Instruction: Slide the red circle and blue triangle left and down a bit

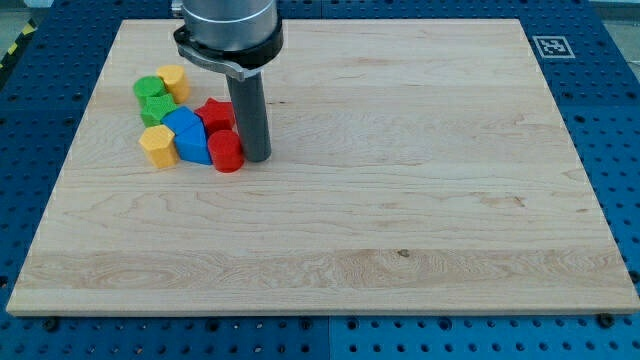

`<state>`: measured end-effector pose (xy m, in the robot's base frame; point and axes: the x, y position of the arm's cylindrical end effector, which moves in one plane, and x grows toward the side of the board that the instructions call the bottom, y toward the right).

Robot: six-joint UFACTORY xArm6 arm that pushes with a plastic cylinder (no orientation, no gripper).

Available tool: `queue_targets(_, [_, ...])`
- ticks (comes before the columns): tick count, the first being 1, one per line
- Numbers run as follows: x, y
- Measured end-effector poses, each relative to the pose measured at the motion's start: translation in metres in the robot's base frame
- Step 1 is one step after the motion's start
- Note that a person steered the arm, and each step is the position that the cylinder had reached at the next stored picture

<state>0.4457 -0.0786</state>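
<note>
While my tip has no jaws to open or close, it stands touching the view's right side of the red circle, near the board's upper left. Just left sits the blue triangle, packed among a red star, yellow blocks and green blocks. Both pieces look light, rigid and slippery, so I judge a push from the upper right, through their centres, best.

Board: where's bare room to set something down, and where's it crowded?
Free: everything right of my tip to the board edge, plus the whole bottom strip. Crowded: upper left, where the red circle, blue triangle, red star, green and yellow blocks cluster touching.
</note>
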Motion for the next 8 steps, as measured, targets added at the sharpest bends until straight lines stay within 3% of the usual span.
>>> queue_targets(3, [0.031, 0.031])
queue_targets(6, [0.021, 0.014])
queue_targets(8, [-0.012, -0.018])
